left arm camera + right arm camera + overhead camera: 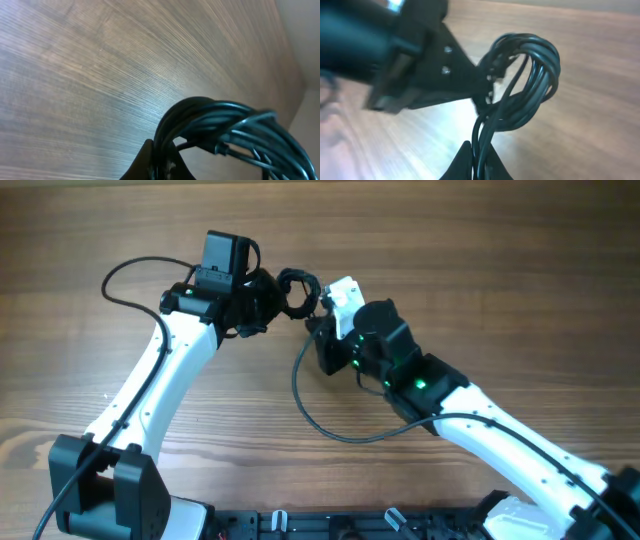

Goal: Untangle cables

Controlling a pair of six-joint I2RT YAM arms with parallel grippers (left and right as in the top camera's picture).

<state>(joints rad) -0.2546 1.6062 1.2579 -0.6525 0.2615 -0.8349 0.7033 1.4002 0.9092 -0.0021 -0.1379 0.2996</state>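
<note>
Knotted cables (540, 70) hung coiled between left gripper (161, 162) and right gripper (477, 162), each clamped on opposite sides.

Overhead: fixed high above, facing straight down on the desk (480, 240), whole workspace in frame. Left wrist: very near, low over desk, looking out past own fingers (145, 165). Right wrist: equally near, past own fingers (462, 162). Shared by all three: cables (297, 290).
</note>
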